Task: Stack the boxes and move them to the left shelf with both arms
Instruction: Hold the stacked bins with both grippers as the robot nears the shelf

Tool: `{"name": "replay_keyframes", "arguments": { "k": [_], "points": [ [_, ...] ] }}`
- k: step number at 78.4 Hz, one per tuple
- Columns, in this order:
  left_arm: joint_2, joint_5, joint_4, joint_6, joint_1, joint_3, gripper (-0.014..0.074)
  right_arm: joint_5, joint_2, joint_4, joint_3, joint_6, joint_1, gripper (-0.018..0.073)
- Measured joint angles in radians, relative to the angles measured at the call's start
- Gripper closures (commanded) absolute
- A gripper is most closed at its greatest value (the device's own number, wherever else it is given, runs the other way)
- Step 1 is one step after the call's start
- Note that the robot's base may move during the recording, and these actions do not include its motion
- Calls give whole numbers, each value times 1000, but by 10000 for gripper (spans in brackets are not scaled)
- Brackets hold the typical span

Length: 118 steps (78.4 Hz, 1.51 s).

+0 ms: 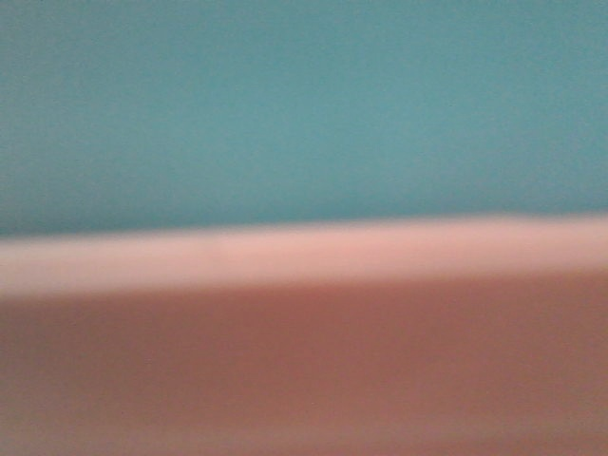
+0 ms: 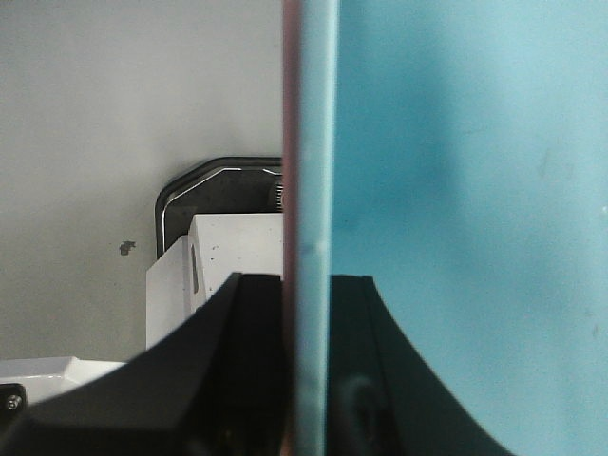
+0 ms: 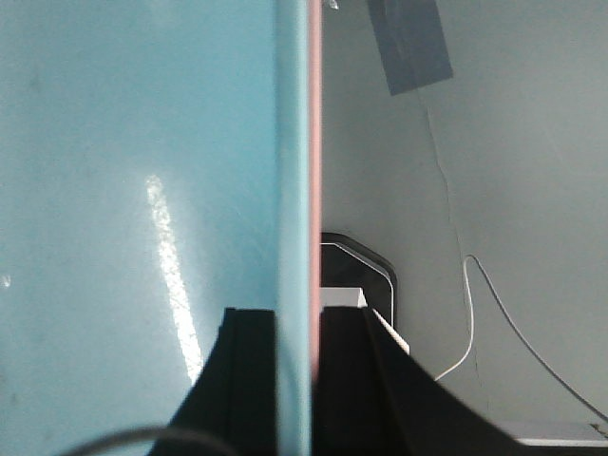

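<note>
The exterior view is filled, out of focus, by the light blue box [image 1: 304, 104] above and the pale pink box [image 1: 304, 361] below it, very close to the lens. In the left wrist view the blue box [image 2: 475, 190] sits nested in the pink box [image 2: 292, 142], and my left gripper [image 2: 307, 280] is shut on their doubled wall, one black finger each side. The right wrist view mirrors this: my right gripper [image 3: 296, 313] is shut on the wall of the blue box [image 3: 133, 142] and the pink box [image 3: 314, 142]. The left shelf is out of view.
Grey floor lies below both wrists. A dark rounded base [image 2: 214, 190] with a white block [image 2: 228, 252] shows under the left side. A white cable [image 3: 494, 313] and a blue-grey tape patch [image 3: 408, 43] lie on the floor at the right.
</note>
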Motion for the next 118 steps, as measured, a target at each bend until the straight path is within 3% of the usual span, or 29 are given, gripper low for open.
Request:
{"name": "replay_keyframes", "arguments": {
  "k": [118],
  "points": [
    [0,0,0,0,0,0,596,0,0,0,0,0,0,492]
  ]
}}
